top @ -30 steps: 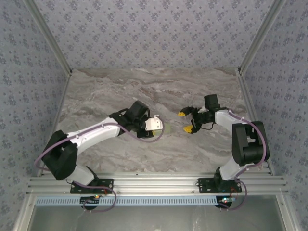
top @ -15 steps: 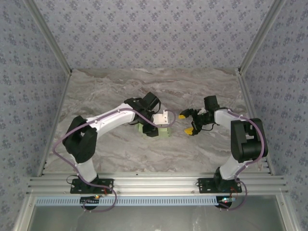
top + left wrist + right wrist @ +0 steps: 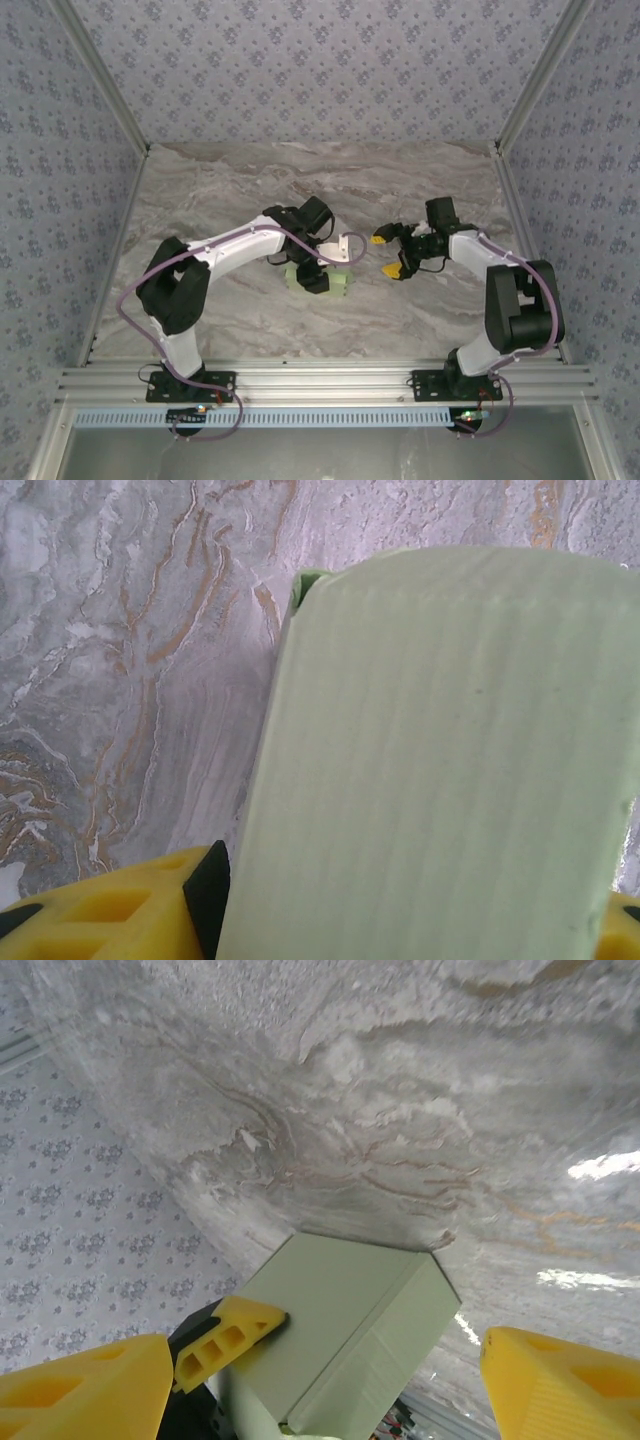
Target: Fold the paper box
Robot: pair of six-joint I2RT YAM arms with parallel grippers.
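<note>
Paper box (image 3: 343,284): pale green, box-shaped, lying mid-desk (image 3: 220,200) between the left hand's (image 3: 410,925) fingers; we cannot tell whether they grip it. Right hand (image 3: 391,255): spread wide, empty, just beside the box.

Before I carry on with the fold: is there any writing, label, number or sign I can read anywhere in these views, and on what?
No readable text anywhere.
Paper box: plain pale green card, no print.
Table: marble veining only.
Walls: repeating flower pattern, no lettering.
Arms: any marking is too small to make out.
</note>
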